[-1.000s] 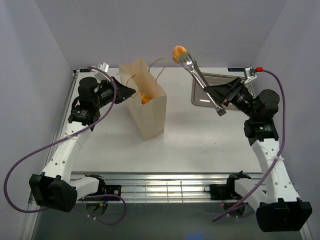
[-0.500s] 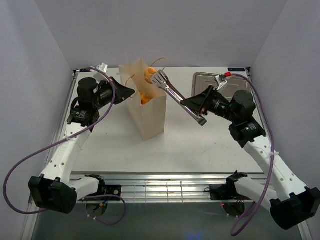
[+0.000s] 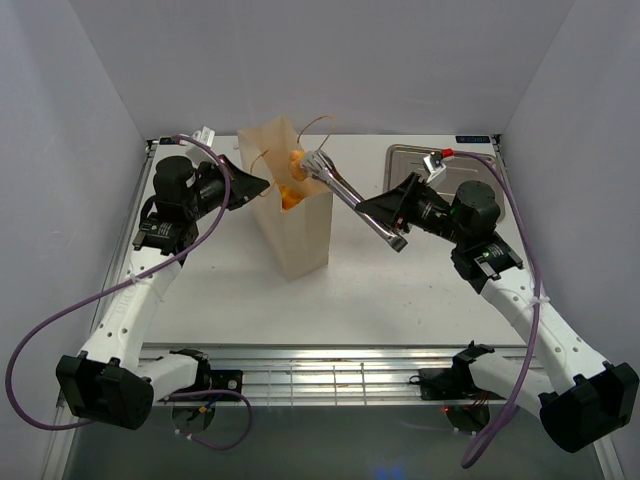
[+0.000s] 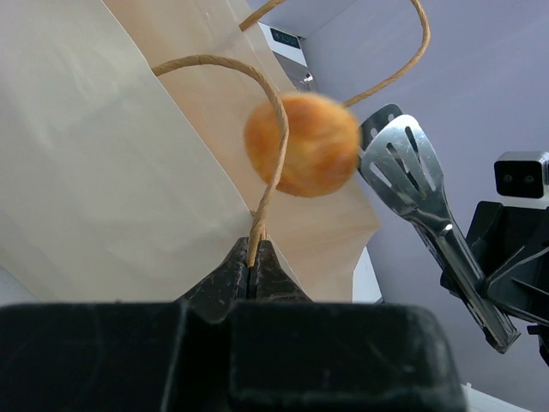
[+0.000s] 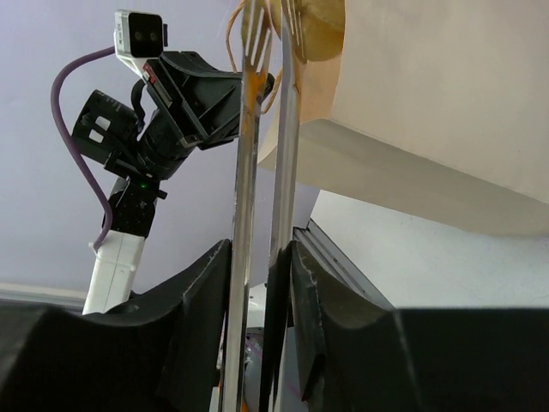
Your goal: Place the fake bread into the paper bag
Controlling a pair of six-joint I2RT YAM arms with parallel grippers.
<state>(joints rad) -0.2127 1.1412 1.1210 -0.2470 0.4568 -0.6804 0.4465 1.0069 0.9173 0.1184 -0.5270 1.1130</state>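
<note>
While its glossy golden-orange skin shows blurred, the small round toy bun [image 4: 302, 143] hangs at the open mouth of the tall cream-beige paper bag [image 3: 300, 235], just beside the slotted heads of the shiny metal tongs [image 4: 420, 206]. On the tongs' smooth handles the right fingers [image 5: 202, 292] grip firmly; the left fingers [image 4: 223, 279] clench the bag's thin brown cord handle [image 4: 262, 219].

White table [image 3: 400, 280], paper bag [image 3: 300, 235] standing upright, steel tray [image 3: 400, 159] far right

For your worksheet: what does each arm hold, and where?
Left fingers: paper bag, by its cord handle; right fingers: tongs, near the handle end.
</note>
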